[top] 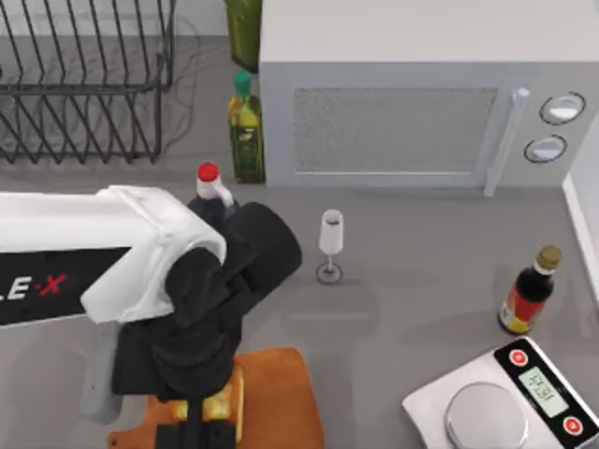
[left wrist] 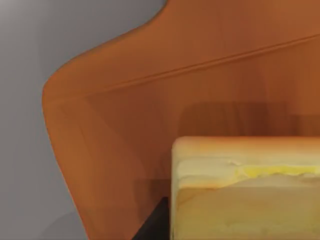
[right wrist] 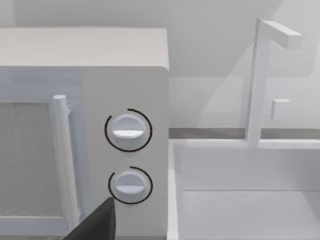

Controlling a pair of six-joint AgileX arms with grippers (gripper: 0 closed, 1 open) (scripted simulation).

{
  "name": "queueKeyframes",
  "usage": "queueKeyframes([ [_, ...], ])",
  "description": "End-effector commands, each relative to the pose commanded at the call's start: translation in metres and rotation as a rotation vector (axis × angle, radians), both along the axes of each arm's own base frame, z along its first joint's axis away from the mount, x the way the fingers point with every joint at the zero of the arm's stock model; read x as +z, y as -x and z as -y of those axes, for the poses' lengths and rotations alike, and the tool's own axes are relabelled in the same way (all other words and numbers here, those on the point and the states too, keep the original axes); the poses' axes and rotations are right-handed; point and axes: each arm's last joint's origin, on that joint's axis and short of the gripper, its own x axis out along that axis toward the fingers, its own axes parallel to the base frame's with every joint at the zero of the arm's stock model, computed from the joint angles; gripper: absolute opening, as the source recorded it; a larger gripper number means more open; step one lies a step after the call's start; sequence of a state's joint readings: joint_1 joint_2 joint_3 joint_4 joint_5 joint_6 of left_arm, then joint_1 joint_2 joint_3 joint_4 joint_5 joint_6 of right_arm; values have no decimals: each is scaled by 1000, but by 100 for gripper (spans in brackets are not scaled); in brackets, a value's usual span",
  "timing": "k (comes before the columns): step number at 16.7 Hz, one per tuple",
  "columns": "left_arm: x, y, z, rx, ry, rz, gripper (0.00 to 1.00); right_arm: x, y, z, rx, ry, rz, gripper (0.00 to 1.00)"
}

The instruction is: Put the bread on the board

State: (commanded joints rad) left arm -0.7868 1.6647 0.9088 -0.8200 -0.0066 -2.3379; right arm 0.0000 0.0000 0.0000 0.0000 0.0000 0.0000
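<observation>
Grey table [top: 402, 281] carries: board [top: 281, 393], microwave [top: 412, 94], scale [top: 505, 398], wine glass [top: 330, 245], three bottles, dish rack [top: 84, 84].

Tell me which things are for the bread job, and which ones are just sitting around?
For the job:
the bread
the board
the left gripper, over the board with the bread

Just sitting around:
the microwave
the dish rack
the oil bottle
the red-capped bottle
the wine glass
the sauce bottle
the kitchen scale
the sink
</observation>
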Motion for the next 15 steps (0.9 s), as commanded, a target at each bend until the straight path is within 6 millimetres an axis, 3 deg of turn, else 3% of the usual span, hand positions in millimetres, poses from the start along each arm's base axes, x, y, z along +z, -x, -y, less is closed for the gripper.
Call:
queueKeyframes([
  [9, 0, 0, 0, 0, 0, 0, 98, 0, 0, 0, 0, 0, 0, 100],
  [15, 0, 0, 0, 0, 0, 0, 100, 0, 0, 0, 0, 0, 0, 100],
])
